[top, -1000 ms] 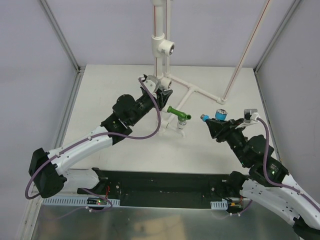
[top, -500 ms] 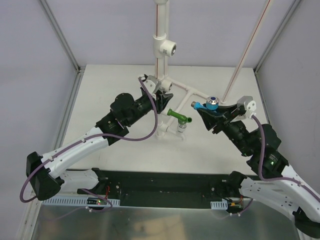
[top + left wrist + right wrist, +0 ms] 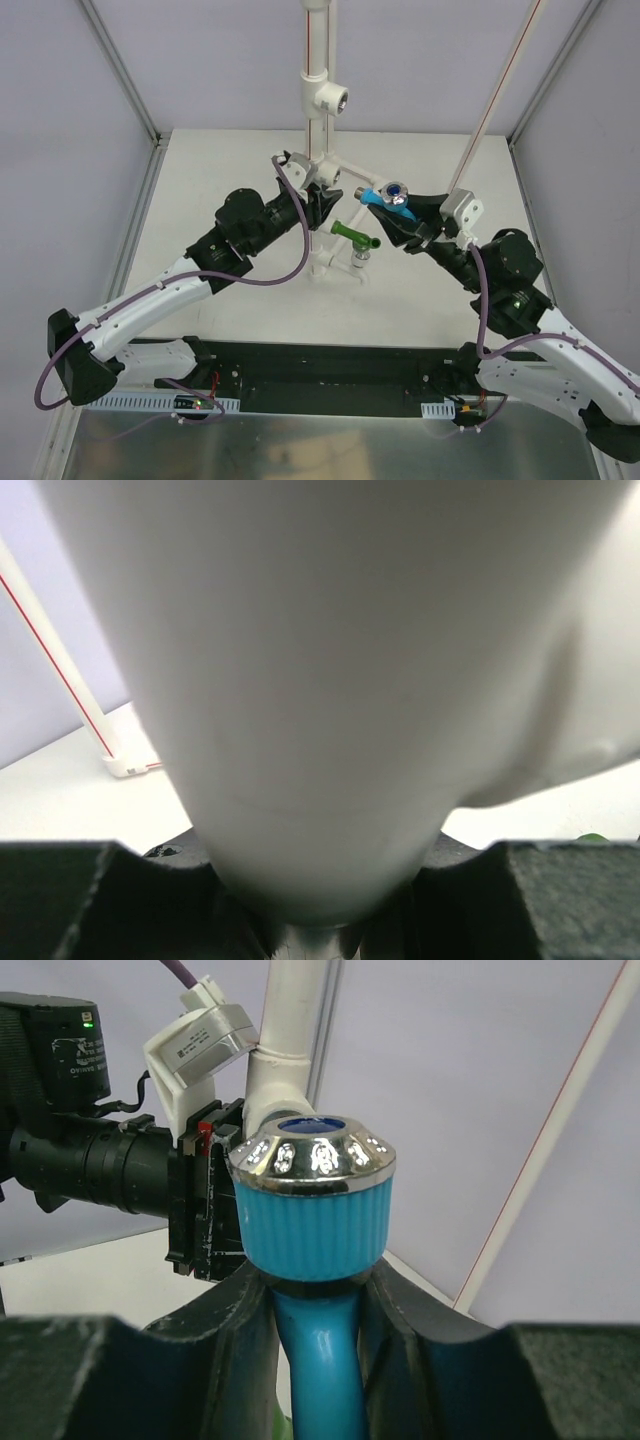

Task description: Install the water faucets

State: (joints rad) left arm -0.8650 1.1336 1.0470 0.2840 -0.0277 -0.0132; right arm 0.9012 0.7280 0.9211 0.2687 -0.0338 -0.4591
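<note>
A white pipe stand [image 3: 318, 60] rises at the back middle, with a socketed tee [image 3: 333, 98] high up and another [image 3: 327, 176] lower down. My left gripper [image 3: 320, 205] is shut on the stand's upright pipe, which fills the left wrist view [image 3: 330, 680]. The dark green faucet [image 3: 354, 232] sticks out of a low fitting on the stand. My right gripper [image 3: 402, 216] is shut on the light blue faucet [image 3: 386, 196] and holds it in the air just right of the lower tee. In the right wrist view the blue faucet [image 3: 312, 1210] stands upright between my fingers [image 3: 225, 1330].
A thin white rod with a red stripe [image 3: 492, 105] leans from the table at the back right. The stand's floor branches [image 3: 398, 182] run to the right. A black rail [image 3: 330, 365] lies along the near edge. Grey walls enclose both sides.
My right gripper has carried the blue faucet up and to the left, close to the pipe stand. My left arm has shifted slightly while holding the pipe.
</note>
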